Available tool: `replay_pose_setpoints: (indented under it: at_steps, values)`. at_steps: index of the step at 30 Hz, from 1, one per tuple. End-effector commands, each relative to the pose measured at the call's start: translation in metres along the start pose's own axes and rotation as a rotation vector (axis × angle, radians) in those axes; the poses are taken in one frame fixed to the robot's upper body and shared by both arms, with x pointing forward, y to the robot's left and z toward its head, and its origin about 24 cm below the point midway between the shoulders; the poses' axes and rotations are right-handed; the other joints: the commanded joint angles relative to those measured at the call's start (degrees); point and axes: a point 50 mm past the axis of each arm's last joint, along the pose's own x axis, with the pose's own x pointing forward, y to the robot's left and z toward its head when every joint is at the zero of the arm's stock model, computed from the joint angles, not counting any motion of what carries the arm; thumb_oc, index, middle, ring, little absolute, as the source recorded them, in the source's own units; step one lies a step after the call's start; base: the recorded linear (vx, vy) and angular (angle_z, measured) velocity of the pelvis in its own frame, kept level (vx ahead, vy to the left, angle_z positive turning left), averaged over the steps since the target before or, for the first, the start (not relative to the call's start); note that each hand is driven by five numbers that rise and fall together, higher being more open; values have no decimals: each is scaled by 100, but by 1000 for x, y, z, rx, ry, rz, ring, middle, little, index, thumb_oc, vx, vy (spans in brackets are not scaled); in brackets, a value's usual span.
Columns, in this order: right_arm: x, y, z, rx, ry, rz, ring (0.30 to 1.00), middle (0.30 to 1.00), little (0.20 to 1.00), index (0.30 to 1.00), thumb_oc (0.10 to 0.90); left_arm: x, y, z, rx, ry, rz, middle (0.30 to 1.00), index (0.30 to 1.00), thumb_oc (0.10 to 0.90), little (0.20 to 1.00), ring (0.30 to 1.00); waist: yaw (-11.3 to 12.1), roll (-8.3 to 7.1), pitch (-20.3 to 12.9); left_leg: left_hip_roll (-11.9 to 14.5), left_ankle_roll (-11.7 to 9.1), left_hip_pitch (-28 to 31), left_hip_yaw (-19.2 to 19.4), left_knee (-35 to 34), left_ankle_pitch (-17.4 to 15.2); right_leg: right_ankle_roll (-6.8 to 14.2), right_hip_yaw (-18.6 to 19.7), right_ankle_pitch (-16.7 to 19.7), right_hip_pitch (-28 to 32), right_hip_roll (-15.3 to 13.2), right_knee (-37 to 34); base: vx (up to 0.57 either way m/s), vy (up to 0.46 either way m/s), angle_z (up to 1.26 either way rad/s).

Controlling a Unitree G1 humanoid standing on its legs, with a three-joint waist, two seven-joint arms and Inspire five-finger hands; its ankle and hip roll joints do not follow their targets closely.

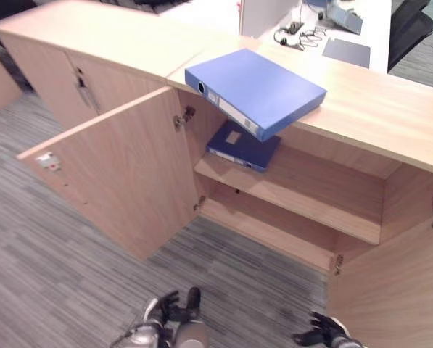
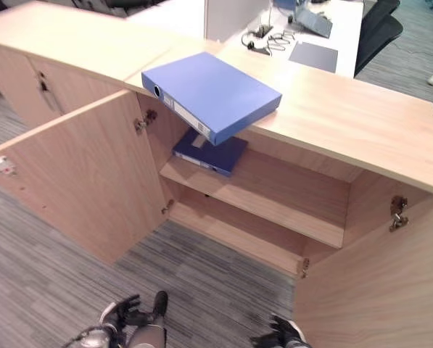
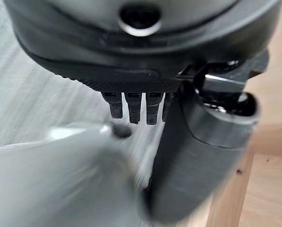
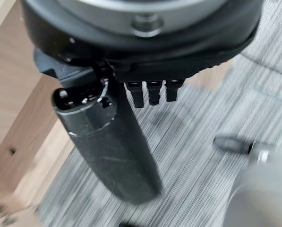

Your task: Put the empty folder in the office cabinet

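A blue folder (image 1: 256,90) lies flat on the wooden cabinet top (image 1: 390,109), one corner jutting out over the open front. A second blue folder (image 1: 243,145) lies on the upper shelf (image 1: 310,188) just below it. Both cabinet doors stand open, the left door (image 1: 122,167) swung wide. My left hand (image 1: 174,308) and right hand (image 1: 321,333) hang low over the carpet in front of the cabinet, well short of the folders. The left hand (image 3: 202,156) and right hand (image 4: 112,146) each have relaxed fingers and hold nothing.
The right cabinet door (image 1: 397,290) stands close on my right. A closed cabinet (image 1: 71,80) adjoins on the left. Behind the top is a white desk (image 1: 347,29) with cables and a dark pad, and an office chair (image 1: 412,29). Grey carpet (image 1: 56,275) spreads in front.
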Motion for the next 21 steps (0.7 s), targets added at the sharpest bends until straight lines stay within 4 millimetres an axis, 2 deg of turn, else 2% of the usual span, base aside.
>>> replay_pose_setpoints:
  at_steps: [1, 3, 4, 5, 6, 7, 8, 9, 10, 11, 12, 13, 14, 15, 16, 17, 18, 21]
  values:
    - [3, -23, 45, -85, -156, -48, 900, 900, 900, 900, 800, -9, 10, -20, 69, 20, 23, 900, 900, 800, 900, 900, 118, 266, -222, 722, -512, -501, -439, -158, 265, 499, 242, -657, -170, 213, 816, 266, 347, -37]
    - [4, -18, 50, -90, -164, -36, 900, 900, 900, 900, 800, -7, 16, -13, 64, 1, 37, 900, 900, 800, 900, 900, 153, 238, -237, 680, -318, -414, -203, -154, 108, 618, 38, -204, -588, 155, 1456, 220, 310, -47]
    - [5, -16, 52, -97, -173, -31, 900, 900, 900, 900, 800, -7, 19, -9, 58, -13, 42, 900, 900, 800, 900, 900, 150, 222, -228, 599, -179, -266, -37, -185, -13, 703, -210, 69, -790, 71, 1925, 146, 227, -58]
    - [5, -17, 52, -97, -173, -31, 900, 900, 900, 900, 800, -7, 19, -9, 58, -13, 42, 900, 900, 800, 900, 900, 161, 236, -239, 617, -178, -278, -34, -184, -7, 703, -199, 90, -802, 87, 1910, 139, 274, -57]
    - [5, -16, 56, -104, -180, -32, 900, 900, 900, 900, 800, -7, 21, -5, 56, -23, 45, 900, 900, 800, 900, 900, 173, 289, -214, 571, -64, -89, 138, -226, -124, 678, -626, 404, -978, -78, 2354, 142, 377, -30]
    - [6, -14, 61, -113, -193, -26, 900, 900, 900, 900, 800, -7, 24, -5, 71, -18, 49, 900, 900, 800, 900, 900, 160, 355, -192, 447, 97, 127, 392, -265, -283, 635, -1389, 715, -1116, -345, 2773, 177, 546, -43]
    - [6, -11, 63, -132, -199, -18, 900, 900, 900, 900, 800, -8, 27, -9, 81, -8, 57, 900, 900, 800, 900, 900, 189, 322, -139, 343, 174, 291, 590, -306, -378, 638, -1700, 809, -1147, -412, 2900, 113, 405, -45]
    - [6, -11, 63, -132, -200, -18, 900, 900, 900, 900, 800, -8, 27, -9, 81, -8, 56, 900, 900, 800, 900, 900, 198, 334, -145, 358, 176, 286, 595, -307, -372, 635, -1693, 832, -1151, -395, 2879, 79, 342, -69]
    - [6, -12, 67, -149, -211, -19, 900, 900, 900, 900, 800, -8, 26, -10, 77, -2, 56, 900, 900, 800, 900, 900, 150, 357, -47, 164, 287, 516, 648, -418, -431, 611, -1605, 775, -1485, -148, 3064, 89, 239, -75]
    - [6, -13, 68, -154, -214, -23, 900, 900, 900, 900, 800, -8, 27, -9, 63, -5, 62, 900, 900, 800, 900, 900, 126, 403, -6, 110, 306, 615, 666, -492, -459, 567, -1580, 576, -1668, 84, 2935, 92, 236, -71]
    - [6, -13, 68, -154, -214, -23, 900, 900, 900, 900, 800, -8, 27, -9, 63, -5, 62, 900, 900, 800, 900, 900, 127, 407, -8, 115, 305, 612, 666, -491, -459, 566, -1580, 580, -1670, 89, 2930, 153, 148, -52]
    - [5, -16, 66, -149, -209, -37, 900, 900, 900, 900, 800, -8, 27, -10, 53, -3, 68, 900, 900, 800, 900, 900, 82, 432, 59, 13, 314, 805, 695, -569, -559, 473, -1757, 195, -1859, 297, 2426, 169, 107, -31]
    - [5, -18, 65, -142, -205, -47, 900, 900, 900, 900, 800, -8, 27, -11, 47, 4, 68, 900, 900, 800, 900, 900, 51, 453, 109, -7, 291, 912, 711, -593, -637, 382, -1919, 87, -1971, 308, 2128, 176, 101, -23]
    - [5, -18, 65, -142, -205, -47, 900, 900, 900, 900, 800, -8, 27, -11, 47, 4, 68, 900, 900, 800, 900, 900, 46, 456, 124, -4, 283, 938, 706, -599, -646, 377, -1927, 67, -1945, 311, 2129, 174, 29, -18]
    - [5, -22, 63, -125, -193, -68, 900, 900, 900, 900, 800, -7, 23, -13, 42, 11, 60, 900, 900, 800, 900, 900, -48, 471, 203, -86, 246, 1096, 707, -613, -761, 307, -1998, 208, -2182, 240, 1582, 123, -1, -17]
    - [5, -22, 63, -125, -194, -69, 900, 900, 900, 900, 800, -7, 23, -13, 42, 11, 60, 900, 900, 800, 900, 900, -48, 481, 220, -79, 242, 1123, 706, -617, -774, 308, -2002, 204, -2149, 249, 1568, 242, -24, -14]
    - [5, -27, 62, -99, -189, -88, 900, 900, 900, 900, 800, -7, 18, -14, 55, 15, 46, 900, 900, 800, 900, 900, -208, 491, 286, -159, 198, 1262, 654, -623, -888, 341, -1874, 441, -2330, 165, 985, 219, -48, 0]
    - [3, -34, 61, -54, -192, -114, 900, 900, 900, 900, 800, -5, 14, -11, 97, 7, 31, 900, 900, 800, 900, 900, -556, 569, 406, -149, 118, 1451, 497, -520, -1134, 498, -1399, 865, -2696, -108, 451, 264, -101, 30]
